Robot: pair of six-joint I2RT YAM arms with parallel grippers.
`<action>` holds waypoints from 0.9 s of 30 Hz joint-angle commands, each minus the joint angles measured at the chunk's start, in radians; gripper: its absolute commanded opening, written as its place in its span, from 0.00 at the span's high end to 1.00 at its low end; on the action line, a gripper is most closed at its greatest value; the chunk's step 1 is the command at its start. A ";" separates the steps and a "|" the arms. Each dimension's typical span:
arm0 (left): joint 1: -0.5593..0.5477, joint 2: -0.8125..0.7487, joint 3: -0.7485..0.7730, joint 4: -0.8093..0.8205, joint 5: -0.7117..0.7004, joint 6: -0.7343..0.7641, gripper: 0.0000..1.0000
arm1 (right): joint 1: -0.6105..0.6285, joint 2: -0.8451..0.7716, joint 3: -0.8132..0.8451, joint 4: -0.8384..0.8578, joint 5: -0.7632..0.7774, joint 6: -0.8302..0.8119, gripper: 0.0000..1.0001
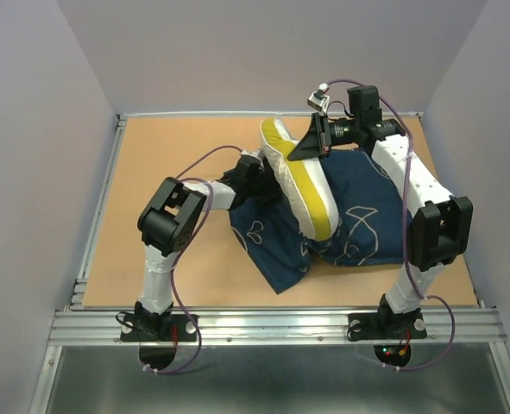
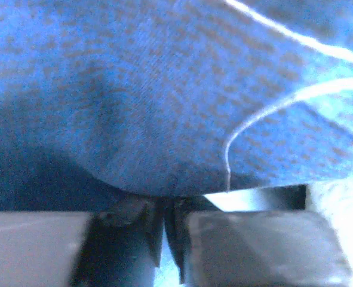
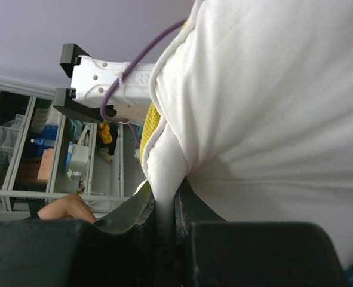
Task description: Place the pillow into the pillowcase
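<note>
The white pillow (image 1: 282,169) with its yellow band (image 1: 311,194) stands on edge across mid-table, its lower end sunk into the navy pillowcase (image 1: 367,220). My right gripper (image 1: 306,145) is shut on the pillow's upper edge; in the right wrist view a fold of white pillow (image 3: 272,107) is pinched in that gripper (image 3: 164,209). My left gripper (image 1: 261,177) is pressed against the pillow's left side, partly hidden. In the left wrist view it (image 2: 166,224) is shut on the blue pillowcase cloth (image 2: 164,89), which fills the view.
The brown table (image 1: 168,147) is walled by grey panels at the back and sides. A metal rail (image 1: 272,323) runs along the near edge by the arm bases. A corner of the pillowcase (image 1: 276,263) lies toward the front. The left arm (image 3: 104,84) shows in the right wrist view.
</note>
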 commanded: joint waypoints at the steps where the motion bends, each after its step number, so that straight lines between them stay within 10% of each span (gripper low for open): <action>1: 0.121 -0.094 0.007 -0.298 -0.273 0.199 0.84 | -0.029 -0.089 -0.007 0.061 -0.087 0.051 0.99; 13: 0.255 -0.277 -0.014 -0.514 -0.329 0.350 0.74 | -0.072 -0.011 -0.201 -0.057 0.469 -0.288 0.99; 27: 0.279 -0.222 0.090 -0.691 -0.394 0.414 0.74 | 0.224 0.258 -0.040 -0.048 0.780 -0.333 0.99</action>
